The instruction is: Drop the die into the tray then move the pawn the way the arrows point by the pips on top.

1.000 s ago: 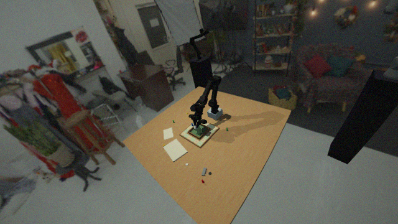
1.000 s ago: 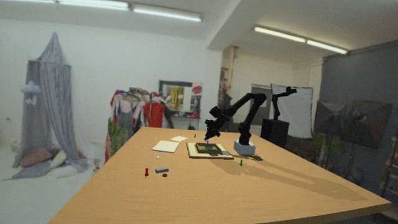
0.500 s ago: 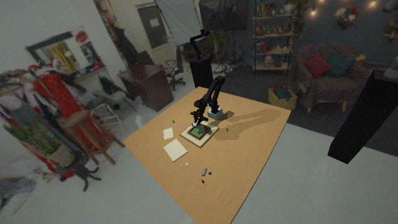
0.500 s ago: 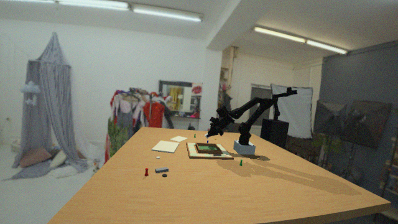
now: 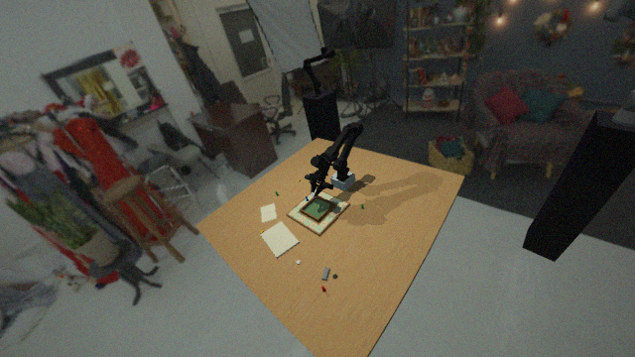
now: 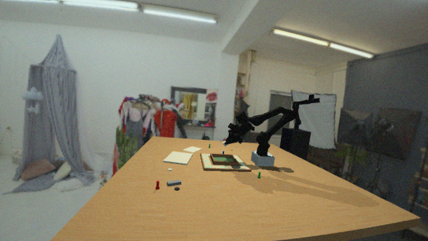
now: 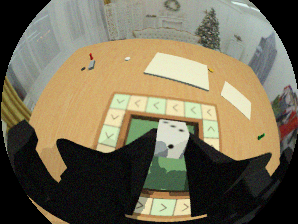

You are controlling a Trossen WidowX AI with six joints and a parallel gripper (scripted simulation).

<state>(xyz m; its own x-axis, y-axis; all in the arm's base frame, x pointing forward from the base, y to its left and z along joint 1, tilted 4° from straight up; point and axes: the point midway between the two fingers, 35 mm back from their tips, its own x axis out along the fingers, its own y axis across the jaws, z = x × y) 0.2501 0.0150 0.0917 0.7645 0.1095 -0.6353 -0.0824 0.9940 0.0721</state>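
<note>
My gripper [image 5: 314,193] [image 6: 225,143] [image 7: 170,134] is shut on the die and holds it raised above the board. The die [image 7: 172,136] is whitish; three pips show in a line on one face and a single pip on another. The board [image 5: 319,229] [image 6: 206,165] [image 7: 120,101] lies flat, with arrowed cream and green squares around the dice tray [image 5: 314,208] [image 6: 224,159] [image 7: 137,131]. The tray has a green floor and brown walls. A blue pawn [image 5: 307,198] [image 6: 223,152] stands at the board's far side; it is hidden in the wrist view.
Green pawns [image 5: 362,206] [image 6: 259,175] stand either side of the board. Two pale sheets [image 5: 279,239] [image 6: 178,157] [image 7: 177,70] lie beside it. Farther off are a red pawn [image 5: 323,289] [image 6: 157,185], a grey block [image 5: 325,274] [image 6: 174,183], a dark disc [image 6: 176,189] and a small white piece [image 5: 298,262].
</note>
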